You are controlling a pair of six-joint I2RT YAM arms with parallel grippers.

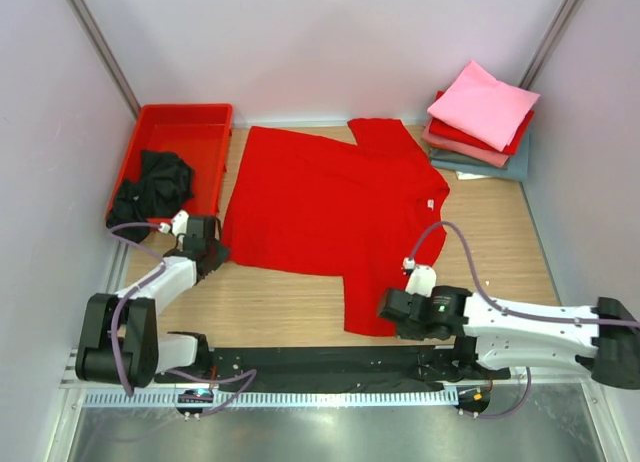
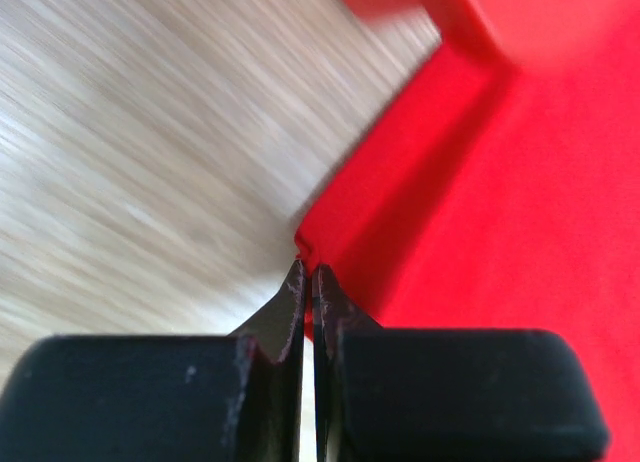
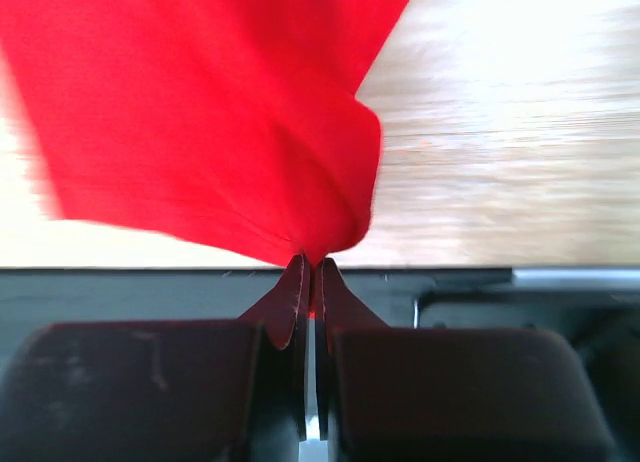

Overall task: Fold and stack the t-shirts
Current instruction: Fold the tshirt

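Note:
A bright red t-shirt (image 1: pixel 330 207) lies spread on the wooden table, its white neck label (image 1: pixel 430 203) at the right. My left gripper (image 1: pixel 212 250) is shut on the shirt's near-left hem corner (image 2: pixel 305 250). My right gripper (image 1: pixel 385 310) is shut on the near sleeve's edge (image 3: pixel 310 252) and holds it bunched at the table's front edge. A black t-shirt (image 1: pixel 152 185) lies crumpled in the red tray (image 1: pixel 186 125). A stack of folded shirts, pink (image 1: pixel 484 104) on top with red, salmon and grey-blue under it, sits at the back right.
The red plastic tray stands at the back left beside the shirt. Grey walls close the left, back and right sides. The black rail (image 1: pixel 330 362) with the arm bases runs along the near edge. Bare wood (image 1: pixel 290 302) shows in front of the shirt.

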